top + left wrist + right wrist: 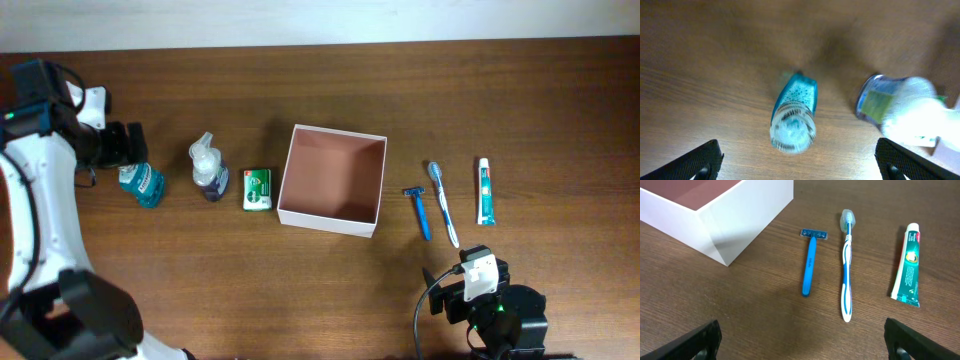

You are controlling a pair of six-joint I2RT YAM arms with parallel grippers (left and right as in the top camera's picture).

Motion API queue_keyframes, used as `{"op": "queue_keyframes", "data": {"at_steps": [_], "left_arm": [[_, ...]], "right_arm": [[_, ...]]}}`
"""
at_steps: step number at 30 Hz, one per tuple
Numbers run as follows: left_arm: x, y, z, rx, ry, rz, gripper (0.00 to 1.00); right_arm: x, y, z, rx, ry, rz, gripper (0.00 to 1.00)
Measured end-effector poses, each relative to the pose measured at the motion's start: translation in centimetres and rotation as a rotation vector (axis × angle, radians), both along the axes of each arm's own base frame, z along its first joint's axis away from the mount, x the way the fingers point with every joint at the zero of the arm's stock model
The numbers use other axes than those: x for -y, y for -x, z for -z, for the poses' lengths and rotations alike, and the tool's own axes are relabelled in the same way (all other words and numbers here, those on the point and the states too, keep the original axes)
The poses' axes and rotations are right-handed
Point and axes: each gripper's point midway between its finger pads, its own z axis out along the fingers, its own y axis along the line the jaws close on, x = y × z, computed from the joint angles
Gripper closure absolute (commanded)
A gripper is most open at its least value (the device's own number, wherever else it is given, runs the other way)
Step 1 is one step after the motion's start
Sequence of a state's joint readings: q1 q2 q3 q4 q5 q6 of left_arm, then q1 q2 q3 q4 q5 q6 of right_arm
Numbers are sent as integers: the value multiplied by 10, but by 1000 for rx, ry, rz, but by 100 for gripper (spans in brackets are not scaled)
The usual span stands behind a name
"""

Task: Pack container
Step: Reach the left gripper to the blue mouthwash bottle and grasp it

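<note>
I am holding my left arm out over the far left of the surface (500,90), bent back toward the middle. Its end effector (125,145) is hovering above the teal mouthwash bottle (794,117), released, fingers spread wide and touching nothing. The bottle's cap is pointing up at my wrist camera, with bare wood showing on both sides of it. Just beside it to the right, a pump bottle (900,107) is crowding that side. Beyond that are a green soap pack (258,189) and the container (328,219), which is sitting mid-surface with nothing inside. I am keeping my right arm low at the near edge. Its end effector (805,345) is likewise released, gaping wide and facing a blue razor (810,265), a toothbrush (847,265) and a toothpaste tube (907,262). These three are lying side by side, apart from one another, right of the container's white wall. Open wood is stretching between my fingers and these three.
</note>
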State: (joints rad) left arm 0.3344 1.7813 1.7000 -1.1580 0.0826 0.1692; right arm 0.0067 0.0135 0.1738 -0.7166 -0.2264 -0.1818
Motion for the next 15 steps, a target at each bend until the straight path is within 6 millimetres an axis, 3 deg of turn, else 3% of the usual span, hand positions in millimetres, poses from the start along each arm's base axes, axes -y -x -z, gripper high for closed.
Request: {"op": "queue_keyframes", "data": {"at_steps": [7,9,15], "left_arm": [[-3,-3,44,-114,19,26,8],[-4,-4,53,-133,24,31,22],[-6,-9,69,-158,26,42,45]], "right_arm": [[0,0,0,0,0,0,1],[0,0,0,0,1,-1,1],[0,0,0,0,1,0,1]]}}
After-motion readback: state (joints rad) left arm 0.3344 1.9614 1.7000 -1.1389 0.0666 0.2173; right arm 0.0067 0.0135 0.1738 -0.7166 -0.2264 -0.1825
